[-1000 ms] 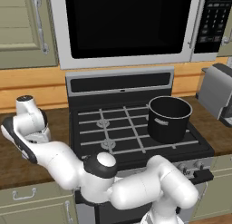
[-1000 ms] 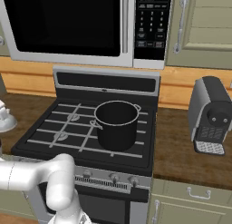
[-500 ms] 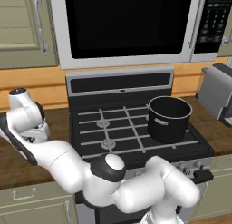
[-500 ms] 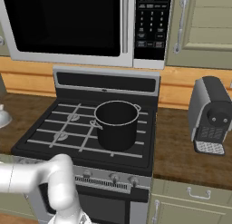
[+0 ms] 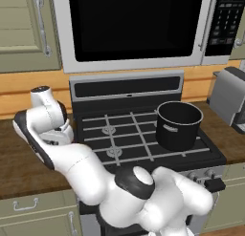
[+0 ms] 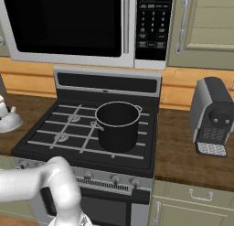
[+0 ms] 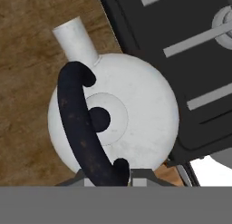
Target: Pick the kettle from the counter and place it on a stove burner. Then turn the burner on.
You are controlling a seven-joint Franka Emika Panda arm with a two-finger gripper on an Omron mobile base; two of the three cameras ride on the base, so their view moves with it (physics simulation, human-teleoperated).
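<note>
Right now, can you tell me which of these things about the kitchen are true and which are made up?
1. The gripper is shut on the kettle's black handle. True.
2. The kettle sits inside the black pot. False: it is over the wooden counter, beside the stove.
3. The pot stands on the stove's right side. True.
4. The kettle's spout points at the stove. False: it points away, over the counter.
5. A microwave hangs above the stove. True.

White kettle (image 7: 136, 114) w/ blk handle; brown wood-grain counter (image 7: 27, 82).
</note>
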